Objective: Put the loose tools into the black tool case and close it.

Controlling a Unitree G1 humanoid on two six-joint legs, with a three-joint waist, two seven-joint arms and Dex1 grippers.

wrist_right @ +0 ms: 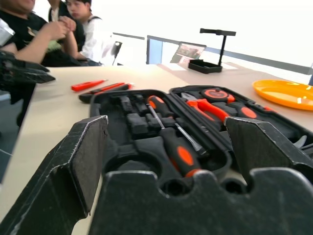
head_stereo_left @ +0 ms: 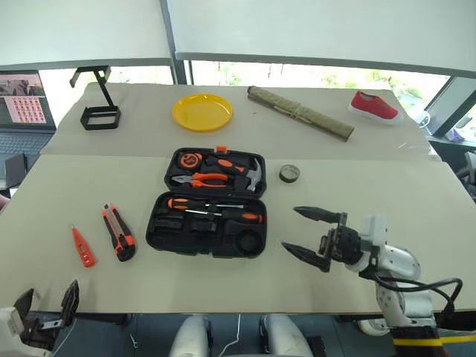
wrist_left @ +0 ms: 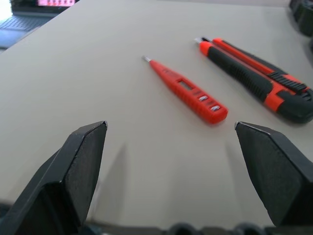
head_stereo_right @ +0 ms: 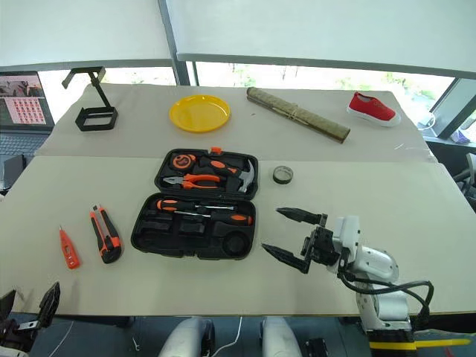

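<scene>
At the table's left edge the left gripper (head_stereo_left: 50, 306) hangs with its fingers spread wide, holding nothing. Just ahead of it, the tester screwdriver (head_stereo_left: 83, 247) and the utility knife (head_stereo_left: 118, 232) lie loose on the table, still to be packed. The black tool case (head_stereo_left: 208, 202) stands open at centre; two screwdrivers (head_stereo_left: 216, 209) are already seated in its slots. The tape roll (head_stereo_left: 290, 173) remains outside, right of the lid. The right gripper (head_stereo_left: 312, 232) is fully open and empty beside the case. The lid is not yet closed.
</scene>
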